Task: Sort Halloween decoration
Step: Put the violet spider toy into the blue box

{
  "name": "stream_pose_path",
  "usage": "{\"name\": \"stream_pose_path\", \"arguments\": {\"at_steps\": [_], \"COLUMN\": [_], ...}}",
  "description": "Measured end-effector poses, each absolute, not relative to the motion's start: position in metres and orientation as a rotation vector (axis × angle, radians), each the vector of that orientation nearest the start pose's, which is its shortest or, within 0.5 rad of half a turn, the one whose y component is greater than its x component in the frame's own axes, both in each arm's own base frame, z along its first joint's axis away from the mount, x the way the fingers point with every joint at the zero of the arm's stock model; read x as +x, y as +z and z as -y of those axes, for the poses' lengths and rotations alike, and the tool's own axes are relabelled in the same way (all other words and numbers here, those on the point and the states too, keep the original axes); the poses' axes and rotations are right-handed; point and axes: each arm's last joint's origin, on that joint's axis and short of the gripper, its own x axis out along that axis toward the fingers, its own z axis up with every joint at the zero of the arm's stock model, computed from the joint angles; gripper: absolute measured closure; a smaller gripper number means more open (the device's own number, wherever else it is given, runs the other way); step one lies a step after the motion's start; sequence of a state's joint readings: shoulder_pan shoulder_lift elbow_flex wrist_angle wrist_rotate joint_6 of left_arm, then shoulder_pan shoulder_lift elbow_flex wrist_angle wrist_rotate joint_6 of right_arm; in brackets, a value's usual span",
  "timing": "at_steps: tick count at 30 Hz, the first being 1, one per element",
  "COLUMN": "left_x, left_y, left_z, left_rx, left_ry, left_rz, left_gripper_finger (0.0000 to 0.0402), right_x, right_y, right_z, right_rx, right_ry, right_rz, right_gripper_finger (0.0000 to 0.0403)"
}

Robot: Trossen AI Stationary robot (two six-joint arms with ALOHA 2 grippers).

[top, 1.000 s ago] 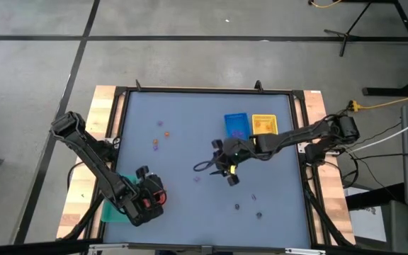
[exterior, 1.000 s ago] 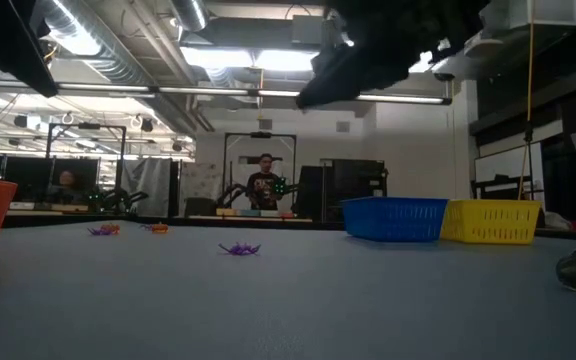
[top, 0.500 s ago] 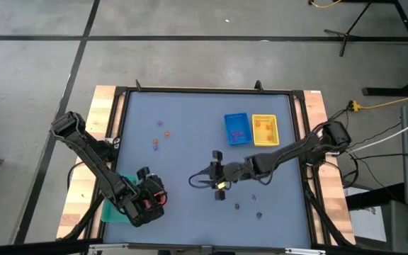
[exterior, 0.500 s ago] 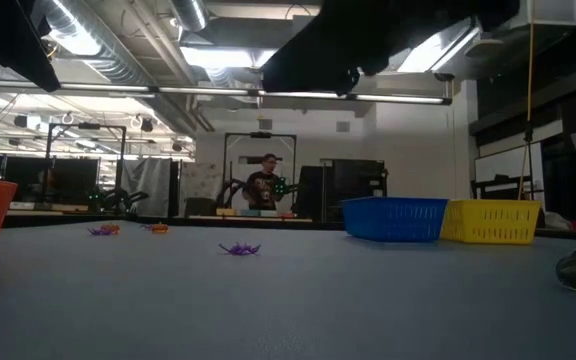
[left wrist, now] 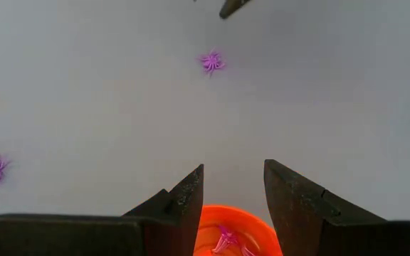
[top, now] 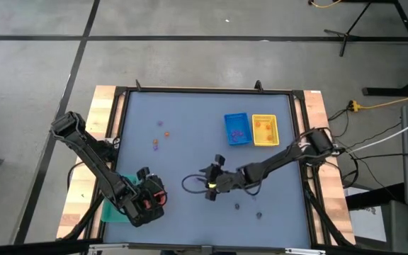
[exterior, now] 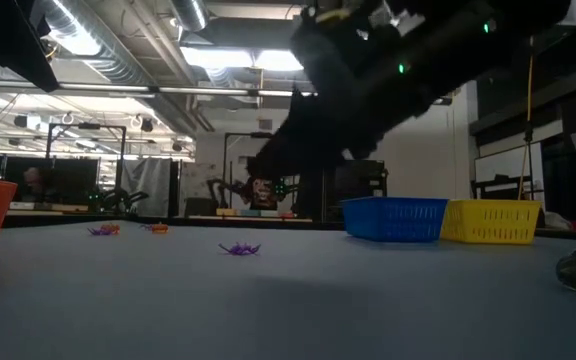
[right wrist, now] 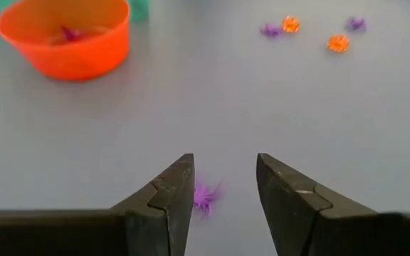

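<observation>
Right gripper (top: 205,185) low over table (top: 190,127) centre, fingers apart w/ nothing between, just short of a purple spider piece (right wrist: 205,196).

Detail: the purple piece lies on bare table by the tip of one right finger (right wrist: 168,190), not touched. Left gripper (top: 147,185) waits at near-left corner over the orange bowl (left wrist: 235,229), fingers parted & empty; a purple piece sits in that bowl. Green tray (top: 112,211) mostly hidden under left arm. Other pieces scattered: two orange (right wrist: 337,43) and two purple in a cluster toward far-left; two dark ones (top: 258,214) near front, right of centre. Blue tray (top: 236,128) & yellow tray (top: 264,129) stand side by side, touching, at far-right, w/ small pieces inside. Low view: right arm blocks much of the room behind.
</observation>
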State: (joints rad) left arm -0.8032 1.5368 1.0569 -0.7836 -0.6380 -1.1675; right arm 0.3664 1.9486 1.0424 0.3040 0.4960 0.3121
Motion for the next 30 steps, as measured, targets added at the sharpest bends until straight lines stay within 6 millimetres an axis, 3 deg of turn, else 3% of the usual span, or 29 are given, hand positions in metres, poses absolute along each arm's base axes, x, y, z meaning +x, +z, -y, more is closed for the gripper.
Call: {"name": "stream_pose_path", "arguments": {"at_steps": [16,30], "left_x": [0.209,0.210], "left_y": [0.221,0.221], "left_z": [0.192,0.193], "left_rx": [-0.246,-0.258], "left_ry": [0.393,0.387], "left_rz": [-0.846,-0.838], "left_gripper_finger": [0.0269,0.0269], "right_x": [0.380,0.382], "right_y": [0.100,0.084], "right_z": [-0.132,-0.133], "right_rx": [0.057,0.052], "right_ry": [-0.186,-0.177], "right_rz": [-0.533,-0.547], "right_gripper_finger": [0.0251,0.0251]}}
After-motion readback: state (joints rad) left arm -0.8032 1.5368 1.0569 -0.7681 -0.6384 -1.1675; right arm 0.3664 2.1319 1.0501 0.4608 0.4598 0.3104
